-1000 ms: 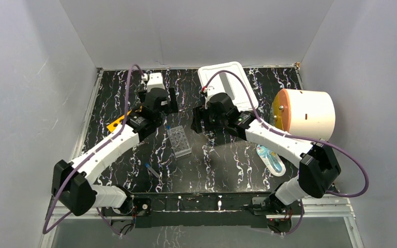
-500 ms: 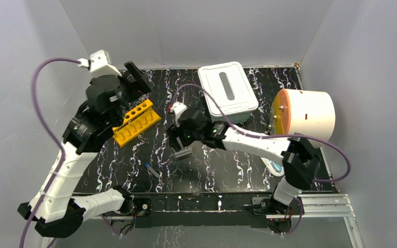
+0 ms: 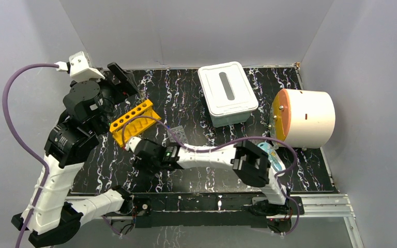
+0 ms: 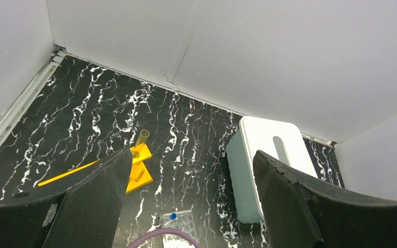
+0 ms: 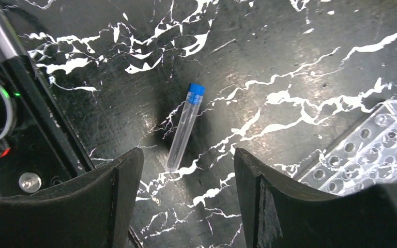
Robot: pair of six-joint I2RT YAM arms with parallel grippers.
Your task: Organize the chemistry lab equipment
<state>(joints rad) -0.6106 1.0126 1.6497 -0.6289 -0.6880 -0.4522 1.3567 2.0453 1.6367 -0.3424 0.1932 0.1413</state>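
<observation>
At the far left the left claw (image 3: 125, 80) is raised high over the back corner of the surface (image 3: 186, 98), its jaws spread wide with nothing between them, well apart from anything it could take. Below and just right of it the yellow-orange rack (image 3: 134, 121) lies at a slant with its row of holes showing. Further right and nearer the front edge, the right arm reaches across low, and its right claw (image 5: 186, 160) is by far the nearer one to the loose blue-capped tube (image 5: 185, 126). That tube lies flat on the surface close to the arms' base rail. In the wrist view its long axis runs almost straight away from the claw, tilted a little, with the blue cap at the far end and the clear end lying between the two fingertips. The jaws stand wide, one on each side of the tube and touching neither it nor each other, so their closing line crosses the tube's length rather than running along it. That looks right for a pinch, provided the claw comes down a little more. Just right of the tube sits the clear well plate (image 5: 362, 155), apart from the near finger but close enough to be nudged.
</observation>
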